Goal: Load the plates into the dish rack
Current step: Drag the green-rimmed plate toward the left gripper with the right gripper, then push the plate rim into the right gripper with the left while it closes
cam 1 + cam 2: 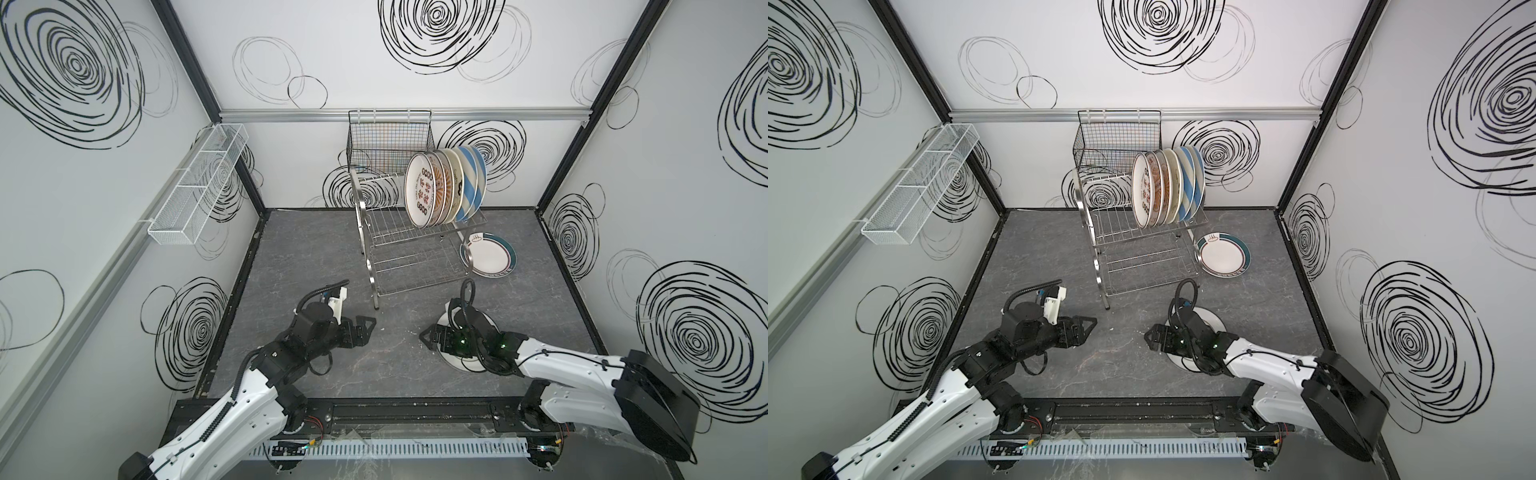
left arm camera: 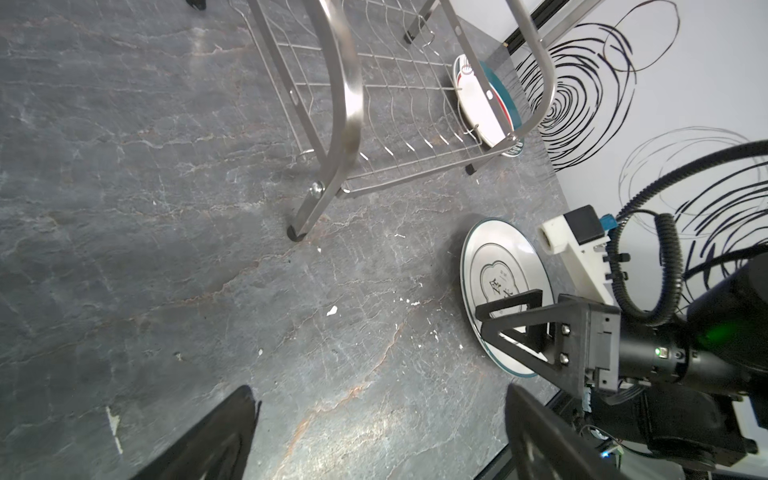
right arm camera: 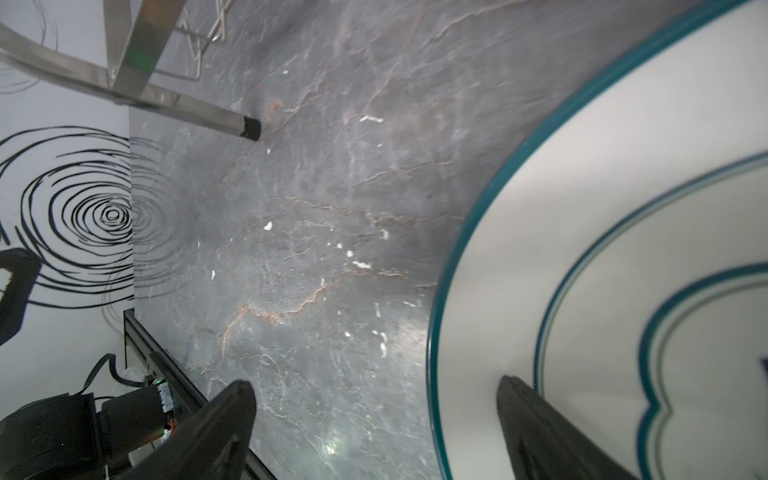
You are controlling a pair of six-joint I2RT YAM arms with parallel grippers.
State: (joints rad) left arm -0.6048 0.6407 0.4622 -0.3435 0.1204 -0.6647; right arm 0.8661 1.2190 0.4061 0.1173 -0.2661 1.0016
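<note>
Six plates (image 1: 451, 187) are stood upright in the upper tier of the dish rack (image 1: 415, 266), crowded toward its right end. The red-black character plate (image 1: 424, 191) is set at the near end of the row and the blue-striped pair (image 1: 471, 183) at the far end. A teal-rimmed plate (image 1: 490, 257) is seen on the table (image 1: 311, 249) by the rack's right side (whether it lies flat or leans on the frame cannot be told).

A whitish plate (image 2: 498, 257) with a thin teal edge is laid flat near the front of the table, largely covered in both top views by the right arm. The right gripper (image 3: 374, 384) is spread wide and nothing is grasped. In the right wrist view one finger (image 3: 540, 428) is placed over the plate's face and the other over bare table, with the rim between them; contact cannot be judged.

The left gripper (image 2: 380, 390) is likewise opened wide and empty, held over bare table, apart from that plate.
</note>
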